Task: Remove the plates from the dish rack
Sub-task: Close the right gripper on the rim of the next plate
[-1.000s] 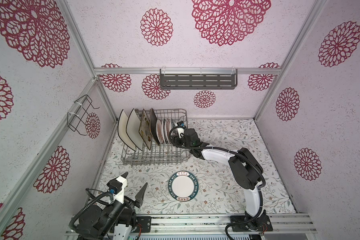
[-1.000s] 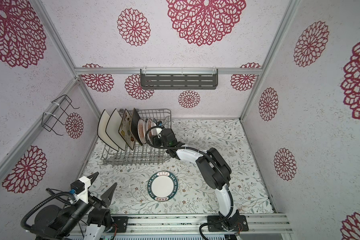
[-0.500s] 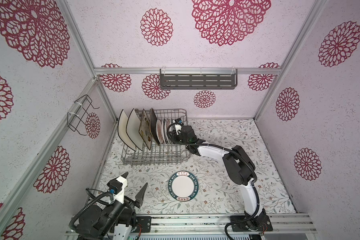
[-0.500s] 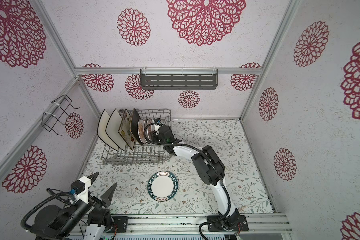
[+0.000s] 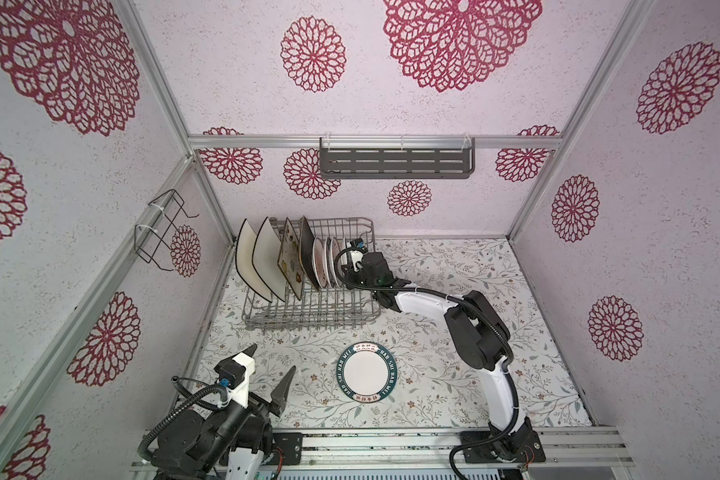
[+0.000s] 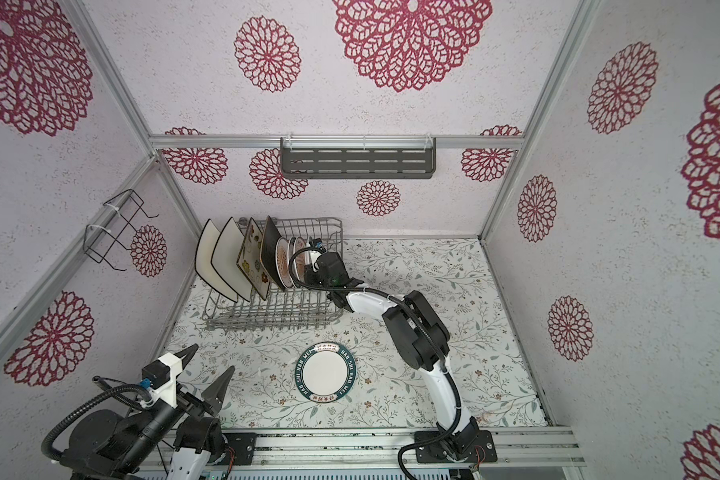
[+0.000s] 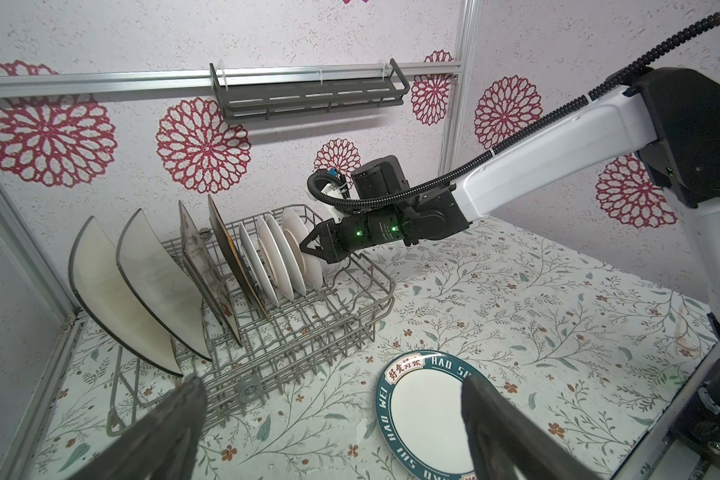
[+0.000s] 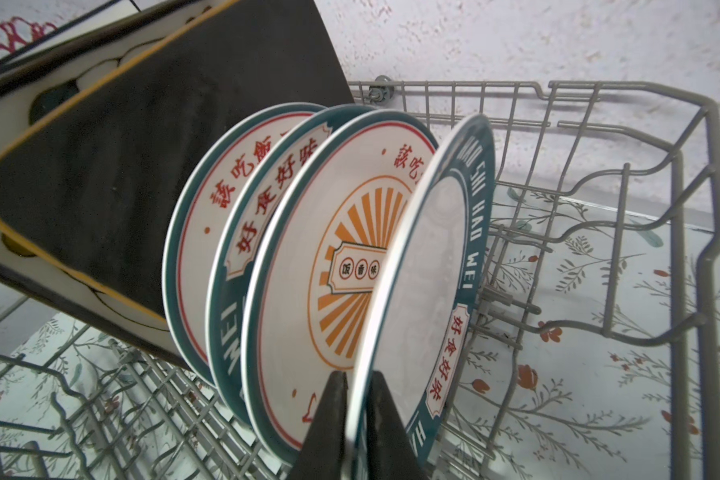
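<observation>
Right wrist view: right gripper [image 8: 355, 380] nips shut on the rim of the end plate [image 8: 441, 249], seemingly its only free edge while slotted on edge at the dish rack's [image 5: 308, 308] 3 o'clock end; left gripper [image 5: 273, 357] gapes empty.

My right arm [image 5: 425, 301] wears smooth white shells between chunky black joints, with a ribbed black cable hose [image 7: 433, 183] running along it. Small green lights [image 7: 358, 234] glow on its black wrist. My left arm [image 5: 208, 432] is mostly black, with a white camera block [image 5: 242, 374] and a blue plug [image 5: 224, 381]. My fingers [image 5: 284, 386] are matte black tapering wedges.
</observation>
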Tool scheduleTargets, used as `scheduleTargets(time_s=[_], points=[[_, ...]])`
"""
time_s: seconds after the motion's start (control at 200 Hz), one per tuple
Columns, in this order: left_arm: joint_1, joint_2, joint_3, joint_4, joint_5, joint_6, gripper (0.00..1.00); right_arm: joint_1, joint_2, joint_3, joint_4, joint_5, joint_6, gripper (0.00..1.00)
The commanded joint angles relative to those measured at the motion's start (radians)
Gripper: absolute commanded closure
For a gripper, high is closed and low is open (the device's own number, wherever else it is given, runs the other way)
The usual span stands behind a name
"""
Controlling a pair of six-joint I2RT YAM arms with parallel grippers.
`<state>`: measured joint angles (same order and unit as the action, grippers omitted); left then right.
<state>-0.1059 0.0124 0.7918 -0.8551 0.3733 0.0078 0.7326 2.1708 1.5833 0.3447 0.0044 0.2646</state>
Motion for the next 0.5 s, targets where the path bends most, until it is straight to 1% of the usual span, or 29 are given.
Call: scheduleTargets(time_s=[0.0, 0.09, 0.41, 0.495], points=[[-0.005, -0.010, -0.003, -0.009, 0.010, 0.022, 0.03, -0.009, -0.055, -0.012, 0.012, 0.037, 0.017, 0.89], [-0.005, -0.009, -0.003, -0.009, 0.012, 0.023, 0.03, -0.010, -0.058, -0.010, 0.007, 0.047, 0.018, 0.93], [-0.005, -0.010, -0.003, -0.011, 0.016, 0.024, 0.03, -0.019, -0.092, -0.006, 0.000, 0.068, 0.016, 0.98], [-0.005, -0.010, -0.003, -0.012, 0.019, 0.026, 0.03, -0.024, -0.111, -0.010, 0.002, 0.058, 0.018, 0.99]])
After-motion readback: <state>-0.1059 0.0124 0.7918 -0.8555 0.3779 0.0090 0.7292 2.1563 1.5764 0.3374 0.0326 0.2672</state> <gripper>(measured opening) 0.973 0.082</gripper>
